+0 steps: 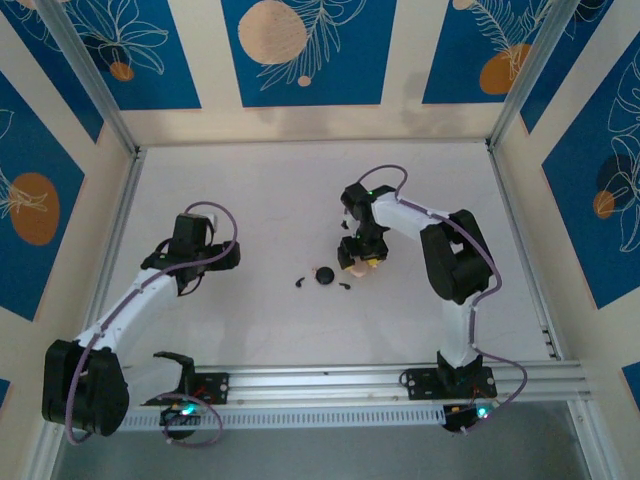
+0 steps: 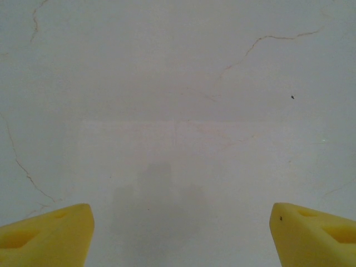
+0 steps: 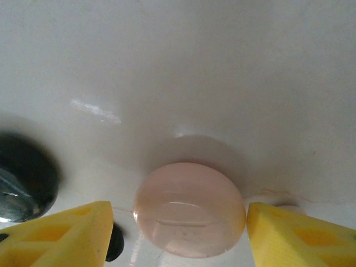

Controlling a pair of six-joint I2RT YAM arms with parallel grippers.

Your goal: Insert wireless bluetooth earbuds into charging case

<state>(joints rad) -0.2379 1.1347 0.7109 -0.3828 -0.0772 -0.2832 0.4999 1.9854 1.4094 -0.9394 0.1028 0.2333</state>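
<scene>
R gripper straddles the pink case just right of the earbuds, jaws apart, prob. to grip it; L gripper hangs wide open, far left.

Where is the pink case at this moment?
In the right wrist view the pink case sits between the fingers of the right gripper; from above it is right of centre, just right of the black puck.

Black puck beside the right end effector: blurred, cut off by the frame edge. Small dark thing half hidden behind the finger nearest the puck, can't ID. From above, earbuds too small to resolve; the end effector partly covers the pink case.
</scene>
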